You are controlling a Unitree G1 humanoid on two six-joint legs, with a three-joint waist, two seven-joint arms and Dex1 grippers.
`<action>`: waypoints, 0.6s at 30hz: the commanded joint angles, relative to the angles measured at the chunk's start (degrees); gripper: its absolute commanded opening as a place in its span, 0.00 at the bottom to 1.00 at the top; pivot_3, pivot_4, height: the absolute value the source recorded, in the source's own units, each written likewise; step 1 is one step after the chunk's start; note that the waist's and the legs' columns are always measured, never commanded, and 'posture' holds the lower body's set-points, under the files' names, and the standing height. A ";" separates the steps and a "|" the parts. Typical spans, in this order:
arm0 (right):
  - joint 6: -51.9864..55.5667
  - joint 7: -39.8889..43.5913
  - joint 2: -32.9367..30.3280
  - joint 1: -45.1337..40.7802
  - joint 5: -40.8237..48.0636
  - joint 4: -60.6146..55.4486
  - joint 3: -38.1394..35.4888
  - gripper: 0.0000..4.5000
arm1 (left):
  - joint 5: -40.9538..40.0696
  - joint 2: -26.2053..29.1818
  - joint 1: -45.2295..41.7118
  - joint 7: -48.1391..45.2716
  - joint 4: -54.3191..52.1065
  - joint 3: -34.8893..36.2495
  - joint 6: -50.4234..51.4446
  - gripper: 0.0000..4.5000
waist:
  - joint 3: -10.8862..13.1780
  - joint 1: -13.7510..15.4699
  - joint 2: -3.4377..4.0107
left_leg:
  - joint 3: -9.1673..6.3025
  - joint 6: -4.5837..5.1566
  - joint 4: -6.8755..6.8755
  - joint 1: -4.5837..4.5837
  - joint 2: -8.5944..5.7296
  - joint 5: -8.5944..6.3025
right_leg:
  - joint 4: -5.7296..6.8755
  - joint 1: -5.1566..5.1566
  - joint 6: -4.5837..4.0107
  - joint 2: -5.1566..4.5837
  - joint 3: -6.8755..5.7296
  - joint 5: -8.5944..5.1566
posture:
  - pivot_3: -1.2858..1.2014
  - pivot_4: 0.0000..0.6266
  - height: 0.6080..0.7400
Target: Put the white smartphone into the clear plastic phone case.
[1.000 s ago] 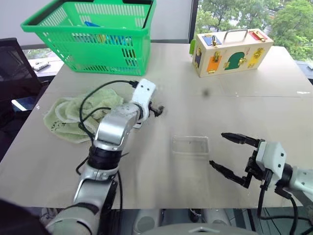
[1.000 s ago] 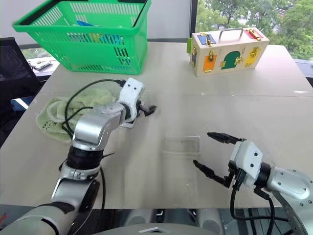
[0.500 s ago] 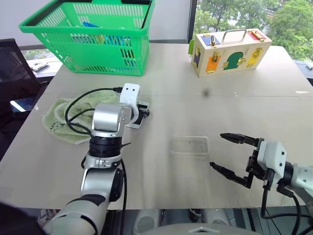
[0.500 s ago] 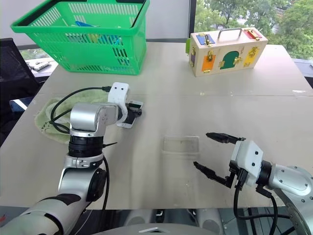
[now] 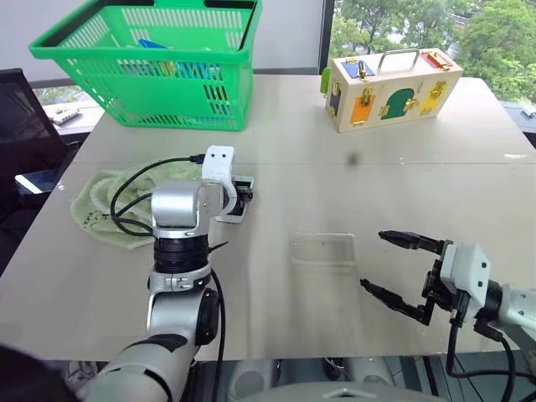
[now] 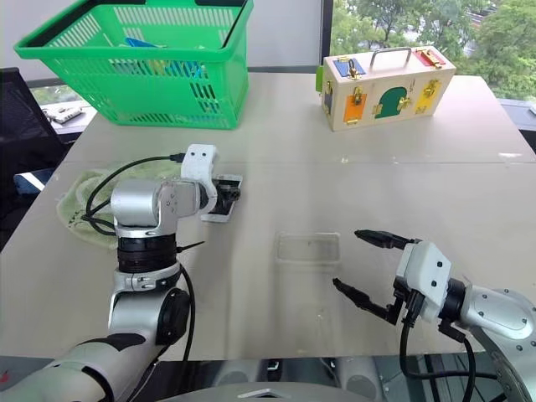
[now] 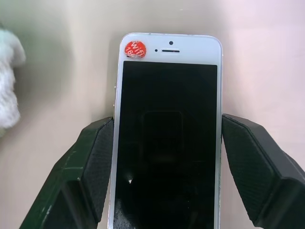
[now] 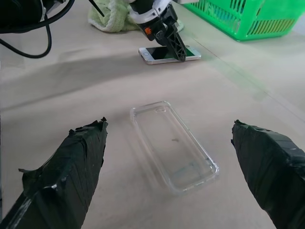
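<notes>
While clear plastic phone case (image 5: pixel 323 248) lies empty, left jaws straddle white smartphone (image 7: pixel 167 138); right jaws wide.

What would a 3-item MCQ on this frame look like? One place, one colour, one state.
1. Where does the clear plastic phone case lie?
A. in the basket
B. on the table, ahead of the right gripper
C. on the towel

2. The sticker on the white smartphone is:
A. red
B. blue
C. yellow

3. The case is:
A. empty
B. holding the phone
C. held by a gripper

Key: 1 B, it lies flat on the table; 2 A, red dot at a top corner; 3 A, the phone lies apart, between the left gripper fingers.
</notes>
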 commanded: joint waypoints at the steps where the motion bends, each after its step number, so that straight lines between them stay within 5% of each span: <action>1: -1.02 -0.35 0.10 0.45 0.38 -1.92 -1.89 1.00 | -5.40 -2.06 -3.00 -3.96 -1.85 -2.32 1.86 0.64 | 0.01 0.53 -0.02 | -0.03 0.00 0.01 -0.02 -0.01 0.00 | 0.00 0.00 0.00 -0.01 -0.02 0.00 | 0.52 0.24 1.00; 9: 0.03 -2.04 0.03 3.03 0.41 -3.12 -4.82 1.00 | -7.82 -7.05 -11.73 -7.06 9.51 -11.10 -4.80 0.64 | 0.06 0.17 -0.10 | -0.07 0.02 0.09 -0.06 -0.19 0.01 | 0.00 0.02 0.01 -0.09 -0.05 0.00 | 0.52 0.24 1.00; 18: 0.87 -4.07 0.83 9.29 0.49 -6.65 -10.46 1.00 | -3.88 -21.30 -21.47 -2.43 37.30 -13.62 -26.07 0.64 | 0.08 0.04 -0.13 | -0.07 0.03 0.03 -0.08 -0.18 0.00 | -0.02 0.00 0.04 -0.05 -0.10 0.00 | 0.52 0.24 1.00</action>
